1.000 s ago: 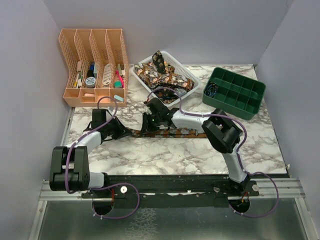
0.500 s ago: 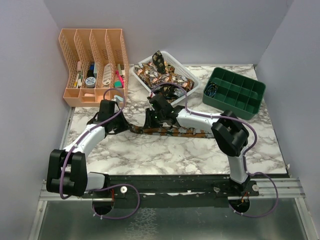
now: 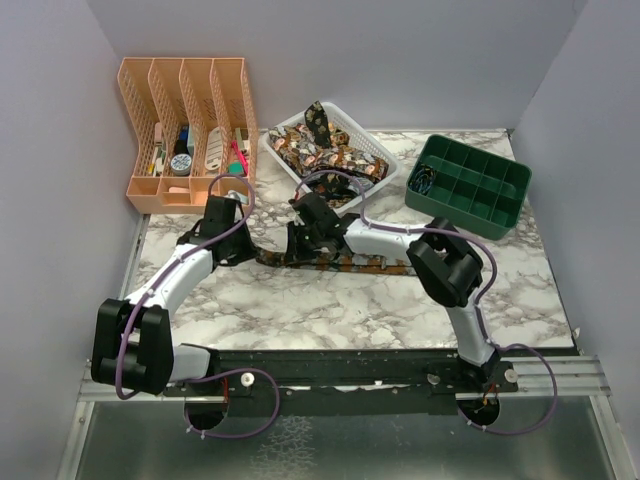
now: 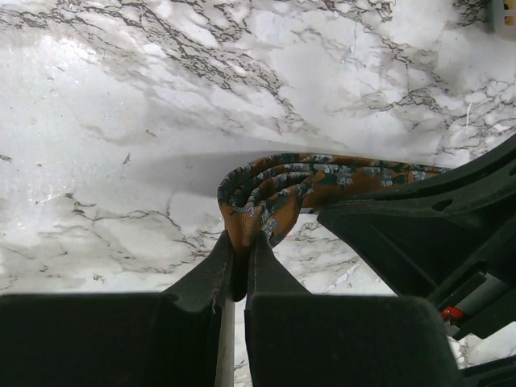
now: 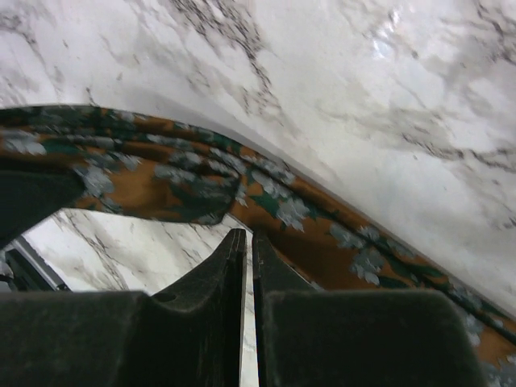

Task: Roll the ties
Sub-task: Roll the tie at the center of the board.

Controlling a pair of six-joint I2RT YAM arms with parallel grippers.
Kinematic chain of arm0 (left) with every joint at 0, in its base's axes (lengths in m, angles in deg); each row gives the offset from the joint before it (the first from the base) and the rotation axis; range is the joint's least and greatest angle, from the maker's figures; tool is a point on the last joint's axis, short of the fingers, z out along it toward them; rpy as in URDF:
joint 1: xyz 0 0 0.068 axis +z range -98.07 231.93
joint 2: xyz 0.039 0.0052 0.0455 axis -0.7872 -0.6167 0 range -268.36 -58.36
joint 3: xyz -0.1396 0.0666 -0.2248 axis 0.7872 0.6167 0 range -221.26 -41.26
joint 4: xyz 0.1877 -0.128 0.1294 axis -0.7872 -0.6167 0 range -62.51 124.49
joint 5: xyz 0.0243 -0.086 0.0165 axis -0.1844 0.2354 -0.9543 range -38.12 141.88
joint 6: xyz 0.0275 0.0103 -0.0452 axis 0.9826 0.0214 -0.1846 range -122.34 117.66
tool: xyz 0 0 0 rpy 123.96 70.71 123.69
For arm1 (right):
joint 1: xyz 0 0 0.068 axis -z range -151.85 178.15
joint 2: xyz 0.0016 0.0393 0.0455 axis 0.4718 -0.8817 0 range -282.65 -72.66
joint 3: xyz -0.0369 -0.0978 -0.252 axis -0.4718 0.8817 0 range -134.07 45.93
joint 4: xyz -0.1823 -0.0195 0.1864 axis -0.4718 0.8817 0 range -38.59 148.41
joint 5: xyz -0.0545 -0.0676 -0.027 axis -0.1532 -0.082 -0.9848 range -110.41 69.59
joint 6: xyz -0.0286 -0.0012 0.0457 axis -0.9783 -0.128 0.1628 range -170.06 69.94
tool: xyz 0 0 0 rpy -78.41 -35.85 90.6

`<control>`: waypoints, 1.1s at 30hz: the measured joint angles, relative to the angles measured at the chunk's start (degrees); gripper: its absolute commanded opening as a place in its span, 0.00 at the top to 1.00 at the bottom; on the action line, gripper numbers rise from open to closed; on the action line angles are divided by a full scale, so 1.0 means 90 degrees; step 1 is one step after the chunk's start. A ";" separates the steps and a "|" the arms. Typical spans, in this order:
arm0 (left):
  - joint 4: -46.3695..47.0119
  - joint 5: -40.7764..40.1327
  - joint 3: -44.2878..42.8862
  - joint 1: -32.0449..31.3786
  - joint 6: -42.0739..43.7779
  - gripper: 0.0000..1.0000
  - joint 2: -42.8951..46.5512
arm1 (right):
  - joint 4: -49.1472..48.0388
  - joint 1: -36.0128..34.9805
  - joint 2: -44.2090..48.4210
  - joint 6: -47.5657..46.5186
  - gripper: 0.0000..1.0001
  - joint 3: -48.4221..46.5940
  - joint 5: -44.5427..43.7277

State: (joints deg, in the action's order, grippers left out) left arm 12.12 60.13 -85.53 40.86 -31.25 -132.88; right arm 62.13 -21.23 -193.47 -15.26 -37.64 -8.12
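— Two tools: what is each doing?
— The left tool [image 4: 240, 251] is clamped on the curled end of a tie [image 4: 270, 181]. The right tool [image 5: 243, 235] has its fingers together at the tie's edge. I cannot tell whether any fabric is caught.
— Where does the tie lie?
— Along the marble tabletop [image 3: 330, 310], running rightward from the left tool, under the right arm. More ties [image 3: 310, 140] are heaped in the white basket [image 3: 388, 160] behind.
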 measured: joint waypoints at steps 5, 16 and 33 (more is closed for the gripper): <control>-0.0058 -0.0170 -0.0007 -0.0131 -0.0019 1.00 0.0000 | 0.0007 -0.0005 -0.0304 -0.0044 0.88 -0.0539 0.0085; -0.0313 -0.0663 -0.0321 -0.0389 -0.0019 1.00 0.0000 | 0.0134 -0.0005 -0.0758 -0.0044 0.88 -0.0942 0.0194; -0.0777 -0.2363 -0.0823 -0.1375 0.0053 1.00 -0.0163 | 0.0767 0.0010 0.1370 -0.0401 0.85 0.0396 -0.1608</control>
State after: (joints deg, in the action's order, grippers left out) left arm 5.13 38.86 -92.94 28.49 -30.77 -134.35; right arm 69.04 -21.14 -181.14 -18.86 -34.08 -22.59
